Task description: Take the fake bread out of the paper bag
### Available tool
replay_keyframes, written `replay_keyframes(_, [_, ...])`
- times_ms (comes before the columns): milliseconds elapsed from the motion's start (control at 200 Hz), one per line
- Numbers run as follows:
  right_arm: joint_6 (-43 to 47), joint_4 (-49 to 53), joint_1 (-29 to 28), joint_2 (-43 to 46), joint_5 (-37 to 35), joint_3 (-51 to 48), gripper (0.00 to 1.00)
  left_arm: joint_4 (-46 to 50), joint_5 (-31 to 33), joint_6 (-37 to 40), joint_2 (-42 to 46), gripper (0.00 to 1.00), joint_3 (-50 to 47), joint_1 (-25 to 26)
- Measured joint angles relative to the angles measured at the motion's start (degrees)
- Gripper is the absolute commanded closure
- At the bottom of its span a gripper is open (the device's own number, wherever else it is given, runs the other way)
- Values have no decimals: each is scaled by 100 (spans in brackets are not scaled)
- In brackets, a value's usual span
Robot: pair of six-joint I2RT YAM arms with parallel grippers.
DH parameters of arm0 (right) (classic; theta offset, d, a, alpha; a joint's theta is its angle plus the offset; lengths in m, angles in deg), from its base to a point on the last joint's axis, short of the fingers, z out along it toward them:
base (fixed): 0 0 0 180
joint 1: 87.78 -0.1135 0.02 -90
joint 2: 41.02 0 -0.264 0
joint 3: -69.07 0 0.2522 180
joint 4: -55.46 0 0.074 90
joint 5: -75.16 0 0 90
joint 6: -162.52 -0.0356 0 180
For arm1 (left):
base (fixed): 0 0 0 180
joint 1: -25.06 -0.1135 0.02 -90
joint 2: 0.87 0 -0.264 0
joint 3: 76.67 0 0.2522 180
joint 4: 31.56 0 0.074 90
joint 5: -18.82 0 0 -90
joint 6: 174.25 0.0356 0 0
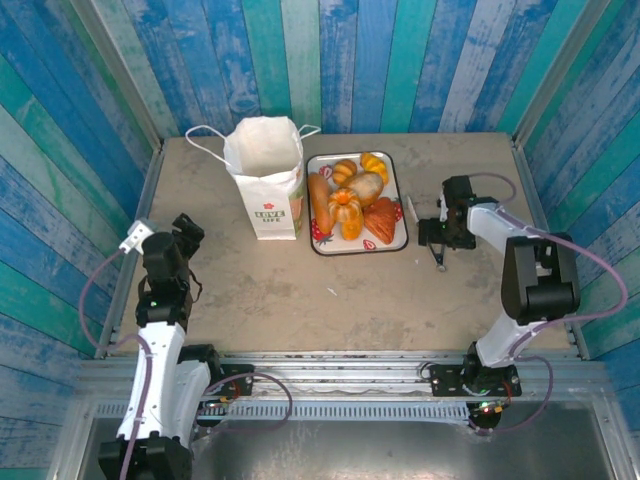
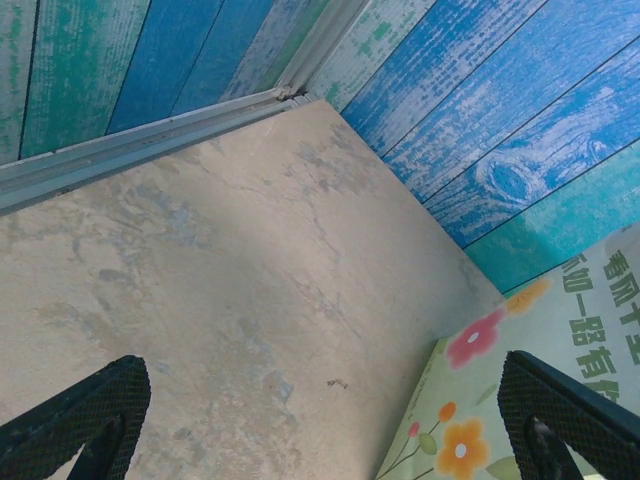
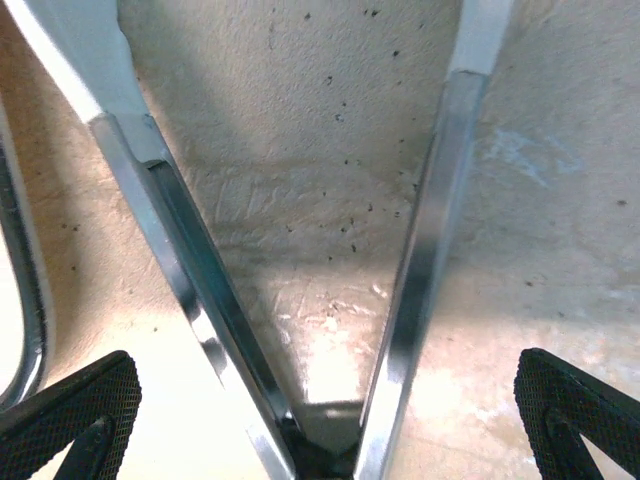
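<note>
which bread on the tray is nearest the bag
The long roll, lying lengthwise along the tray's left edge, right beside the bag. The croissant, round buns and reddish pastry sit farther right.

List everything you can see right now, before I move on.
paper bag: one, white, upright at the table's rear, left of the tray
tray: one, white with red print, right of the bag
fake bread: about six pieces, golden-brown and orange, on the tray
tongs: one pair, metal, flat on the table right of the tray
table: one, beige
walls: blue-green planks, three sides
left gripper: one, black, open, over the table's left side
right gripper: one, black, open, over the tongs
</note>
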Motion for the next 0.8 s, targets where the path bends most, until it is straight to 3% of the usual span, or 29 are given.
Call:
replay_keyframes(145, [-52, 190, 0, 667, -229, -31, 0, -184, 81, 153, -15, 6, -118, 0])
replay_keyframes(356, [-210, 291, 22, 2376, -874, -278, 0, -739, 245, 501, -120, 6, -507, 0])
replay_keyframes(576, [-258, 146, 55, 3923, -1657, -874, 0, -2020, 363, 927, -323, 6, -1587, 2])
replay_keyframes(801, [-339, -162, 85, 4286, -2201, -1384, 0, -3783, 350, 1764, -782, 6, -2232, 2])
